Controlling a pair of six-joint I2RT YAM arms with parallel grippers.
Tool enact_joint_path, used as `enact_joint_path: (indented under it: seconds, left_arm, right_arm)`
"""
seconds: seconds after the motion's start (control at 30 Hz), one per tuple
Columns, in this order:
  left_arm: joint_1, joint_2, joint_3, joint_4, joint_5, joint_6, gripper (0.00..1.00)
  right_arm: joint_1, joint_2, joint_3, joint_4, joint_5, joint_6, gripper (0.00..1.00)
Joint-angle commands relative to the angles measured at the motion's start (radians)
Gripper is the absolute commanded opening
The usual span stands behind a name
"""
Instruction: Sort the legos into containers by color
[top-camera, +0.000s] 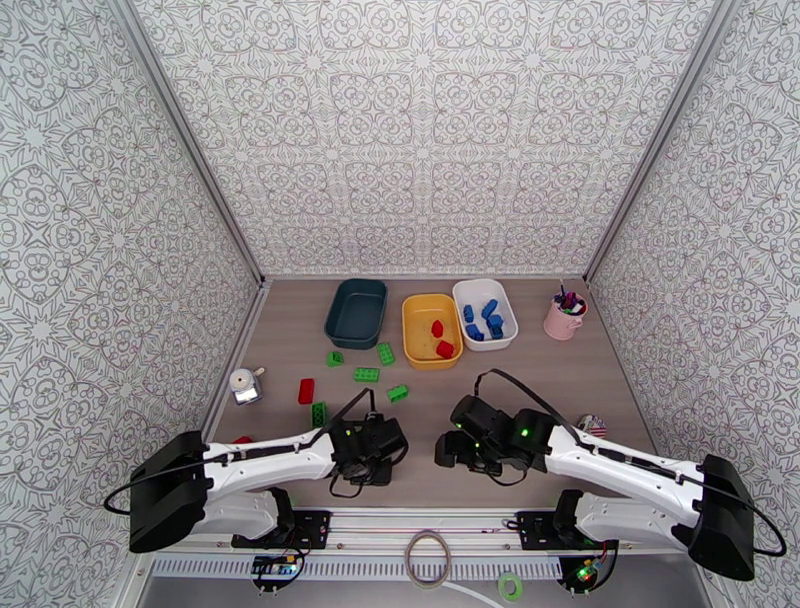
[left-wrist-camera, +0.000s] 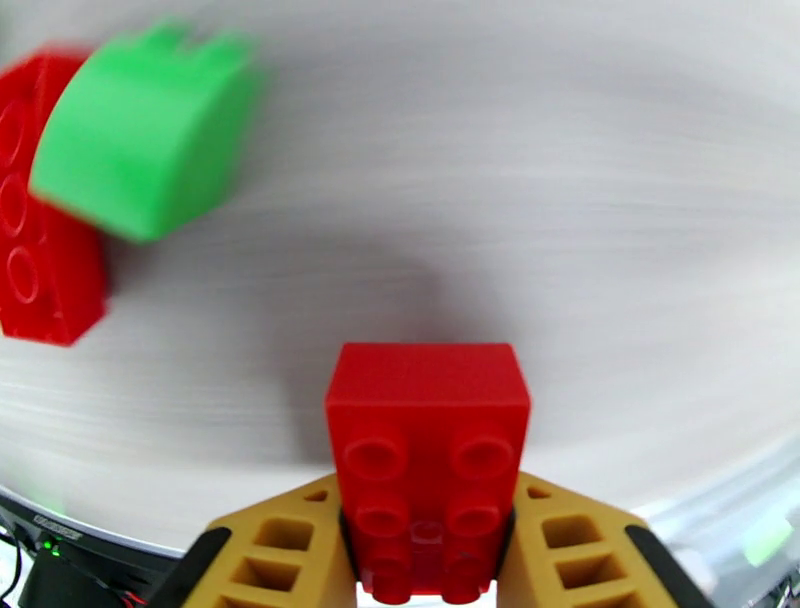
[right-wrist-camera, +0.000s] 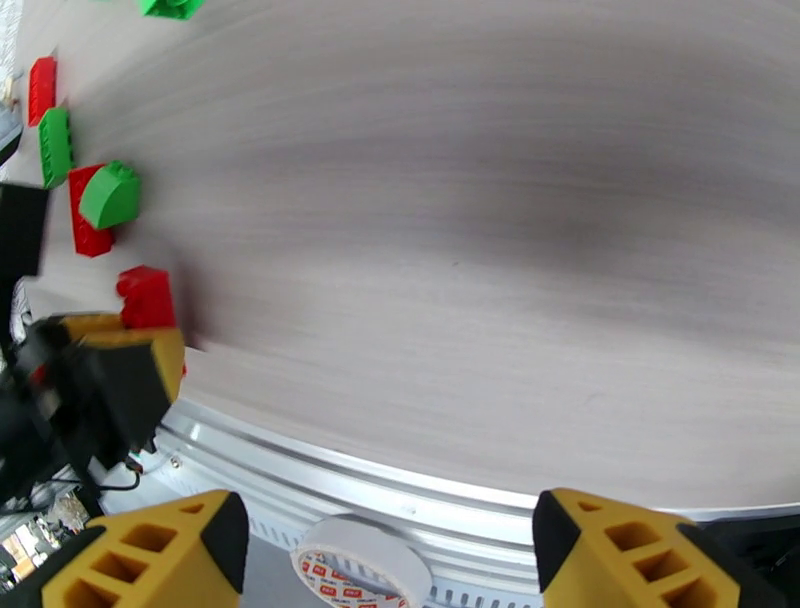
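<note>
Left wrist: left gripper (left-wrist-camera: 430, 548) tight on red lego (left-wrist-camera: 428, 420), green lego (left-wrist-camera: 150, 130) beyond; right gripper (right-wrist-camera: 385, 540) wide, empty.

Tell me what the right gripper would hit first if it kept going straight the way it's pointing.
Probably the bare grey wooden tabletop: the open right gripper faces an unoccupied stretch. The red and green plastic studded bricks lie off to one side, though depth is unclear.
</note>
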Motion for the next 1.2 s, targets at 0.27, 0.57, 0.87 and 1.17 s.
enact_joint_path:
  seconds: [0.27,0.57,0.87,1.17]
  left_arm:
    - [0.159,-0.003,0.139,0.188,0.193,0.133,0.29]
    - [0.406,0.090,0.253,0.293,0.396,0.221,0.29]
    - [0.549,0.343,0.563,0.230,0.458,0.321,0.29]
    - [0.604,0.642,0.940,0.083,0.435,0.394,0.30]
  right_arm:
    - [-0.172,-0.009,-0.053,0.234,-0.199,0.012,0.79]
    - [-0.345,0.035,-0.034,0.437,-0.365,0.037,0.79]
    - [-0.469,0.169,0.148,0.400,-0.424,-0.031,0.79]
    - [-0.547,0.278,0.378,0.191,-0.382,-0.180,0.81]
